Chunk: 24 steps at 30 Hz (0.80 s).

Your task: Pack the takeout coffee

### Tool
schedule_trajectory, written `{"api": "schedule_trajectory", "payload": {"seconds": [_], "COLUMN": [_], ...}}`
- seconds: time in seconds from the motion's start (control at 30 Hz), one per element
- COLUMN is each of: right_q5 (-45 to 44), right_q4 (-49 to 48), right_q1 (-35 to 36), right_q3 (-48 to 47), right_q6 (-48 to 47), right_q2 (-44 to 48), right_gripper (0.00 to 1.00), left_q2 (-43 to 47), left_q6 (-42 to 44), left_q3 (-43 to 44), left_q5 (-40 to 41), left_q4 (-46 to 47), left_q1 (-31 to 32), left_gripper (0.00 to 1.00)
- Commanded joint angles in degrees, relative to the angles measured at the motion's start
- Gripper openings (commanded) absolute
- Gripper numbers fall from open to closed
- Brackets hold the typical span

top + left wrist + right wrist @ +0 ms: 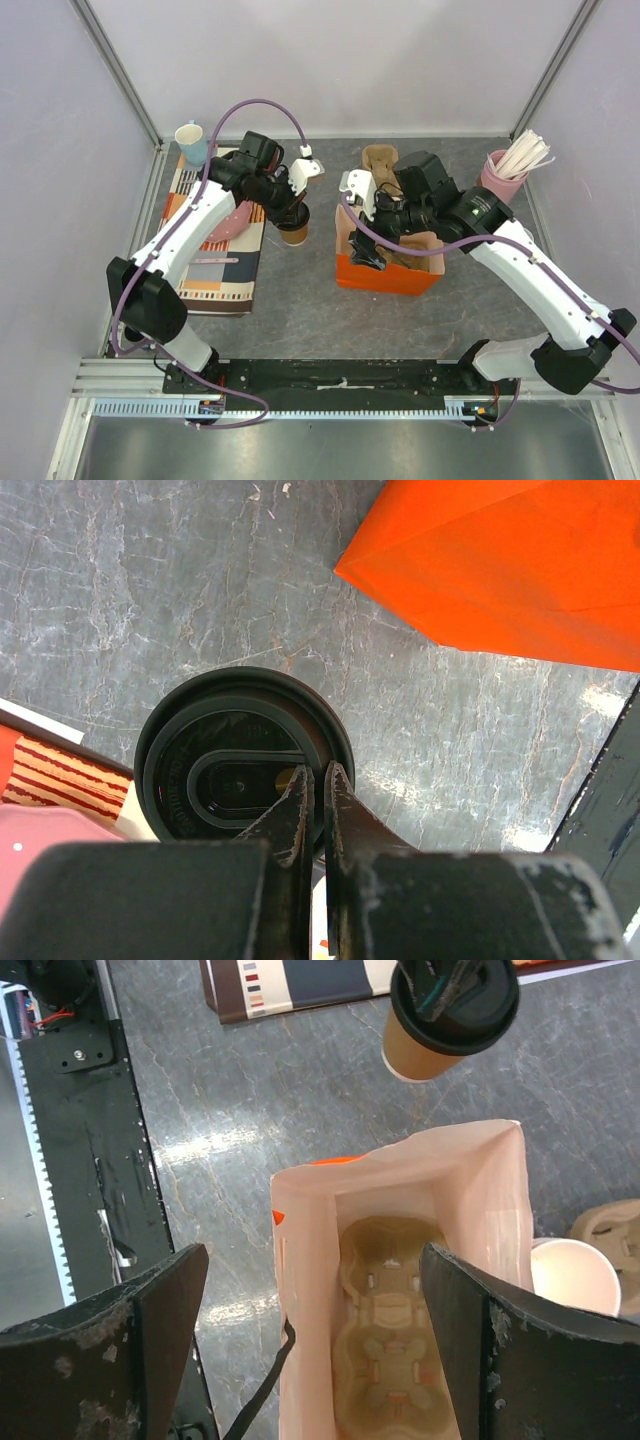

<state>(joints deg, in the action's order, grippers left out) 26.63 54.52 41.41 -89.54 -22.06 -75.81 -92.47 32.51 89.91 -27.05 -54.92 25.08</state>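
Centre-right of top view: orange bag (385, 272), cup carrier (385, 1360) inside, right gripper (315, 1300) jaws wide above. Just left, takeout coffee (294, 234): brown cup, black lid, rim pinched in left gripper (320, 780) jaws.

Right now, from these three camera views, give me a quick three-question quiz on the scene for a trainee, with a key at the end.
1. True or false: the right gripper is open over the orange bag.
2. Pick one: what lies inside the bag? A, a blue mug. B, a cardboard cup carrier. C, a bundle of straws.
3. Short answer: which part of the takeout coffee is the left gripper pinching?

Key
1. True.
2. B.
3. The rim of its black lid.
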Motion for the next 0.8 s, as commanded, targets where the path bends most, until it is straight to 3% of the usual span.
{"api": "schedule_trajectory", "payload": {"seconds": [0.0,0.17,0.27,0.4,0.53,0.77], "right_q5": [-4.0,-3.2,-7.5,-9.5,-4.7,-9.0], "right_q4": [1.6,2.2,3.3,4.5,2.8,-1.0], "right_q1": [0.1,0.0,0.1,0.1,0.6,1.0], "right_q3": [-4.9,-11.8,-13.4,-14.8,-12.5,-8.4], "right_q6": [-1.4,-0.9,0.9,1.2,3.1,1.1], "right_q2": [0.5,-0.7,0.6,1.5,0.1,5.0], "right_gripper": [0.95,0.97,0.98,0.98,0.98,0.98], "left_q2": [2.6,1.6,2.9,4.5,6.5,7.1], "left_q6": [-2.5,-0.3,1.1,-3.9,-3.7,-2.8], "left_q3": [0.4,4.1,3.9,3.9,1.9,4.0], "left_q5": [-1.5,-2.0,-2.6,-5.1,-7.0,-5.0], "left_q4": [1.5,-1.1,-0.7,-0.2,-1.9,-2.7], "left_q1": [-0.2,0.2,1.1,1.2,1.2,1.2], "left_gripper": [0.02,0.02,0.02,0.02,0.02,0.02]}}
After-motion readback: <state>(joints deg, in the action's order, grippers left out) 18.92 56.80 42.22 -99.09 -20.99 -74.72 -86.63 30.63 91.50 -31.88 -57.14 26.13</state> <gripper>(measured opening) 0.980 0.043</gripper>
